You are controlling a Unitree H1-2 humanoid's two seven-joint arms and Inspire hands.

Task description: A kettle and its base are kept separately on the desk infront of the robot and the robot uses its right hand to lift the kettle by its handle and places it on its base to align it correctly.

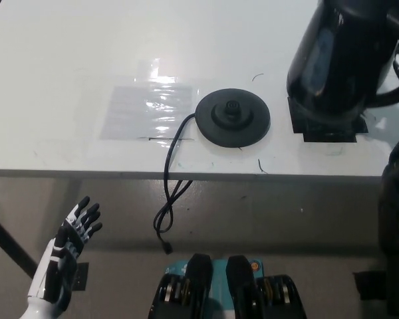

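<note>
1. Glossy black kettle (339,56) with a dim bluish window on its side, far at the right from the white left hand (63,256).
2. Matte black round base (233,118), with black cord (169,193) hanging down, above and right of that hand.
3. White desk (86,60), few thin dark marks on it.
4. Clear shiny tape patch (148,109), greyish, with bright reflections.
5. Black square marking (326,126) under the kettle.
6. Left hand white outside, black at the fingers.

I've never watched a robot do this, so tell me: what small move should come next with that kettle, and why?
Probably carry the kettle toward the robot's left, over the round base. The kettle appears raised off its black square marking, beside the base rather than above it. The white left hand rests below the desk edge.
</note>
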